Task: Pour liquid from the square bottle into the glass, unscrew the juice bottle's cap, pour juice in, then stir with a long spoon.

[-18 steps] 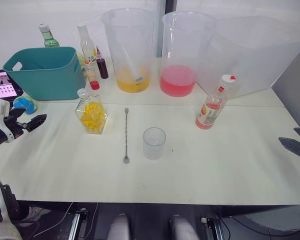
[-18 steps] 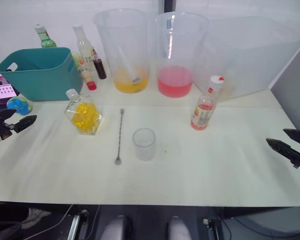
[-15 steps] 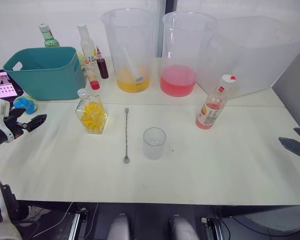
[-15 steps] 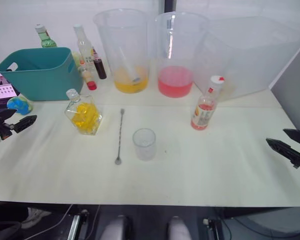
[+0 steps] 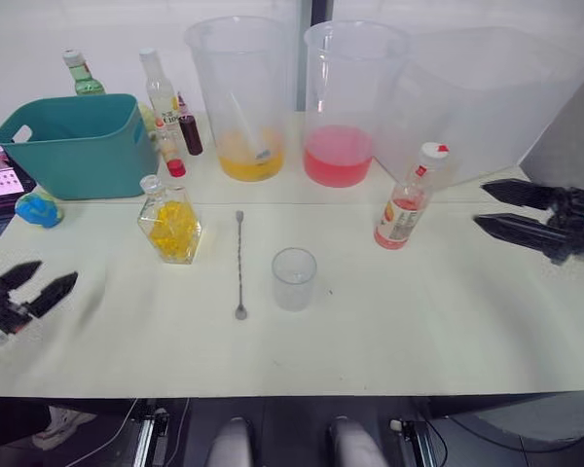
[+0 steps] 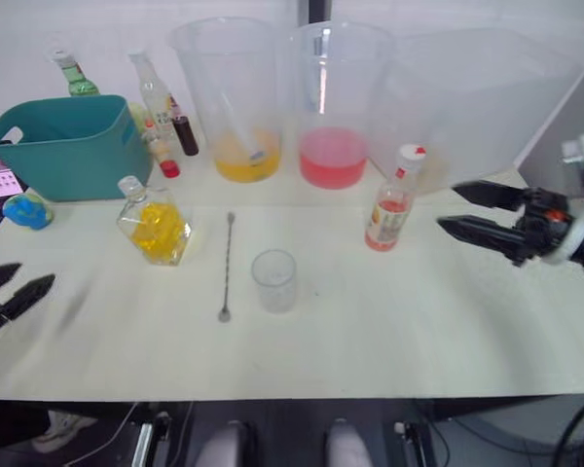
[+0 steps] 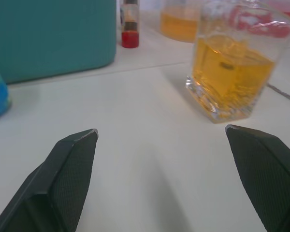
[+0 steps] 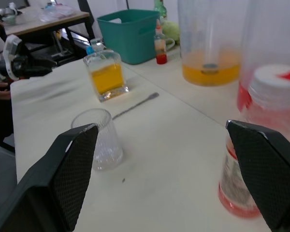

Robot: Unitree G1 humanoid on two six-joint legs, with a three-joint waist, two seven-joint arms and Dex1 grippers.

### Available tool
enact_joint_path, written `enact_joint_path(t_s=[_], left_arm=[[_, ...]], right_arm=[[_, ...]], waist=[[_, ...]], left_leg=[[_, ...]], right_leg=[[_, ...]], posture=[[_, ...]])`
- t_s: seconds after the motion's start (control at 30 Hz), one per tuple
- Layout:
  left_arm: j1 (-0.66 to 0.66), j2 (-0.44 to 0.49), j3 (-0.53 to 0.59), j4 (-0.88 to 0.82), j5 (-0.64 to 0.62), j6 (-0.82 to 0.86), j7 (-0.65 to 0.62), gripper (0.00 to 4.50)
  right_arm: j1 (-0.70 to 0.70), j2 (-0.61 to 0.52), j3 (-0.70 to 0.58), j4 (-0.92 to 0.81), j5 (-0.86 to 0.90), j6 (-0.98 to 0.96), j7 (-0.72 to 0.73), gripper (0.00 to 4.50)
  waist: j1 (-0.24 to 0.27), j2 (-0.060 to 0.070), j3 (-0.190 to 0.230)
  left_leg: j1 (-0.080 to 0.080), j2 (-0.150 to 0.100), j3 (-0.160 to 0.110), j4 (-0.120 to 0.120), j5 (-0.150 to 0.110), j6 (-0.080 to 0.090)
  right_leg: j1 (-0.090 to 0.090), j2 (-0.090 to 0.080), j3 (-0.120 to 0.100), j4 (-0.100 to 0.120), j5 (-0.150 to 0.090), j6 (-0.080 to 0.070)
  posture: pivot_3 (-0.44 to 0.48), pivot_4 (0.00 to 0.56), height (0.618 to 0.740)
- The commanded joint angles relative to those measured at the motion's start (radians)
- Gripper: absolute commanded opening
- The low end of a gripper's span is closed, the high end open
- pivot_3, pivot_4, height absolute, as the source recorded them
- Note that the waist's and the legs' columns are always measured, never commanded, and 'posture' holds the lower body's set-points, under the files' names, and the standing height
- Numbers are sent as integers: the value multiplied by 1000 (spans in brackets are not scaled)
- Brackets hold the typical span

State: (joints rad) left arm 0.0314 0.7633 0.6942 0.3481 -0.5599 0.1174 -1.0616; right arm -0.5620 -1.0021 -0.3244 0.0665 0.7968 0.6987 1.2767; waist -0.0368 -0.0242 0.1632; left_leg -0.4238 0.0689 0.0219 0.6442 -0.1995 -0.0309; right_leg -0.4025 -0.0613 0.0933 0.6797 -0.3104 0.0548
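The square bottle [image 5: 173, 224] with yellow liquid stands left of centre on the white table. The long spoon [image 5: 239, 263] lies beside it, and the empty glass [image 5: 294, 278] stands right of the spoon. The juice bottle [image 5: 405, 206], with its white cap [image 5: 434, 153] on, stands further right. My right gripper [image 5: 480, 203] hovers open just right of the juice bottle, pointing at it. My left gripper [image 5: 31, 285] is open near the table's front left, well short of the square bottle [image 7: 232, 72]. The right wrist view shows the glass [image 8: 99, 140] and juice bottle [image 8: 258, 145] ahead.
A teal basin [image 5: 73, 141] stands at the back left, with small bottles [image 5: 161, 92] beside it. Two big beakers, one with yellow liquid [image 5: 243, 97] and one with pink [image 5: 350, 97], and a large clear tub [image 5: 496, 97] line the back. A blue object [image 5: 39, 207] lies at the left edge.
My right gripper has swung up and inward from the table's right edge to beside the juice bottle. My left gripper has dropped toward the front left edge. The view shifted slightly.
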Motion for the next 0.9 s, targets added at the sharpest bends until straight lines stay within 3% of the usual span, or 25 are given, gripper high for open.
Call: enact_joint_path(t_s=[0.03,0.2,0.37,0.63,0.9], left_arm=[[117,-120,45,-307,-25,2,172,4476],[222,-319,-21,-571,-14,-1,341,4476],[213,-449,-176,-648,86,-25,458,4476],[21,-485,-309,-522,210,-67,595,4476],[-152,-489,-391,-313,264,-135,618,4476]], right_arm=[[-83,25,80,-38,-17,-17,30,4500],[-128,67,162,-44,-57,-52,62,4500],[-131,100,182,-92,-77,-69,35,4500],[-57,90,115,-218,-51,-9,-77,4500],[1,82,34,-268,-46,1,-178,4500]], waist=[[6,-1,0],[32,-4,0],[34,-3,-1],[36,-4,-1],[38,-4,-1]], left_leg=[[0,0,0,0,0,0],[0,-1,-1,1,0,0],[0,-1,-1,1,0,0],[0,-1,-2,1,0,0],[1,-2,-3,2,0,0]], right_leg=[[0,0,0,-1,0,0],[1,0,-1,-1,0,0],[2,1,0,-3,1,0],[3,1,0,-3,1,0],[4,1,-1,-4,1,0]], posture=[[0,150,728],[0,150,728],[0,150,728],[0,150,728],[0,150,728]])
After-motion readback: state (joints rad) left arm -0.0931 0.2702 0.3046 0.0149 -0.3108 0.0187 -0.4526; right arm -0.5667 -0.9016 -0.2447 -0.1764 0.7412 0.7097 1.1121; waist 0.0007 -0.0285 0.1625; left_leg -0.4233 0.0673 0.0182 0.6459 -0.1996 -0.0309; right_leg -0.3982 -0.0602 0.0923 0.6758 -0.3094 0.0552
